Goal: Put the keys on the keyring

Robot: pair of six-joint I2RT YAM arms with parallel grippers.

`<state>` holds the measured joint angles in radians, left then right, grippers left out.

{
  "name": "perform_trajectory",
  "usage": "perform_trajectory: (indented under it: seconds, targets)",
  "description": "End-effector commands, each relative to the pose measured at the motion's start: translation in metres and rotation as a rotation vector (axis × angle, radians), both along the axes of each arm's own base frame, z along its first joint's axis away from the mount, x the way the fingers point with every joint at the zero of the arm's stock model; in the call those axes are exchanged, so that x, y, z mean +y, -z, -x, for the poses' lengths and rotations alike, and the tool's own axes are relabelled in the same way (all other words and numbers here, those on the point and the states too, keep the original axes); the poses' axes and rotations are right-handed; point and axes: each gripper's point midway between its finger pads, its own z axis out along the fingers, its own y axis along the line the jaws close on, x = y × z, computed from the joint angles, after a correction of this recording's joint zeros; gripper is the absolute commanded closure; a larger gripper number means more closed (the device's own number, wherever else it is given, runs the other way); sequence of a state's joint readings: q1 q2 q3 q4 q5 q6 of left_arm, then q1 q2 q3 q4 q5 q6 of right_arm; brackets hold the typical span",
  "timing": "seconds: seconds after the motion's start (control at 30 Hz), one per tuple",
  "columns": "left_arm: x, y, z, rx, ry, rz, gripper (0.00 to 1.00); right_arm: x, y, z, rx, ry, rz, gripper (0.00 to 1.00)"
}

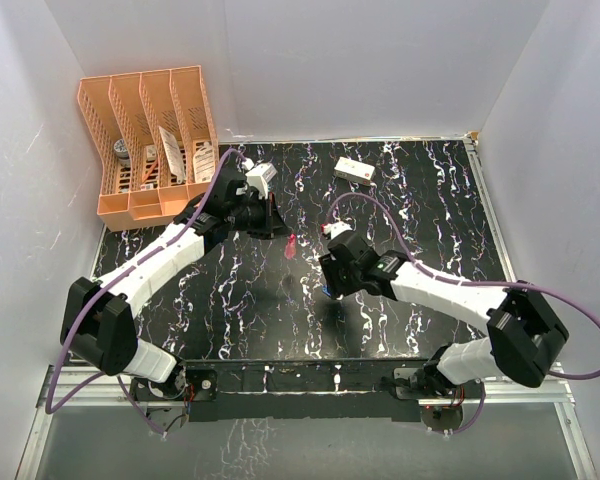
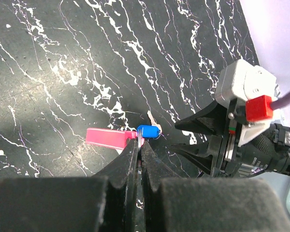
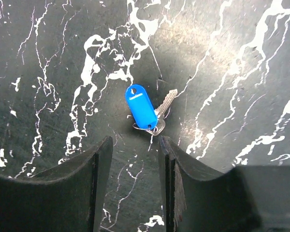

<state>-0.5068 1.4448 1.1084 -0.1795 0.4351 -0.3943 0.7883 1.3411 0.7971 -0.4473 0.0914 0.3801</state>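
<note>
My right gripper [image 3: 134, 142] stands with jaws spread. The blue-tagged, silvery key [image 3: 144, 110] lies flat just beyond its tips, well to the near side of the white rectangular box [image 1: 356, 171]. My left gripper [image 2: 140, 145], pressed together, pinches the broad pink keyring [image 2: 106, 138] by one end, near-left of that box.

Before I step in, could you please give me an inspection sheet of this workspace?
Surface: black, white-veined tabletop.
Job's things: pink keyring, pinched at one end; blue-tagged key, flat on the tabletop.
Clutter: white box near the far edge; orange file organiser in the far-left corner, holding items.
Grippers: left gripper, jaws shut on the pink keyring; right gripper, jaws open, blue-tagged key just ahead of them.
Cables: purple cables looping off both arms, clear of the keys.
Surroundings: white walls on three sides.
</note>
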Motion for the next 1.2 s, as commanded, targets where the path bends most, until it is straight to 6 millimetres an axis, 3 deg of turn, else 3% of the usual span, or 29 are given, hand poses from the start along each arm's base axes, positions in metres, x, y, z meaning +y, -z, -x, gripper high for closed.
perform_trajectory:
  seconds: [0.0,0.63,1.17]
  targets:
    - [0.0,-0.015,0.008,-0.014,0.017,0.042,1.0,-0.005,-0.015,-0.015,-0.101,-0.085,0.15,0.59]
    - [0.001,-0.011,0.011,-0.009,0.014,0.041,1.0,0.007,0.003,-0.003,-0.011,-0.256,0.217,0.63]
    - [0.008,-0.012,0.011,-0.024,-0.001,0.013,1.0,0.016,0.023,-0.017,-0.029,-0.29,0.26,0.68]
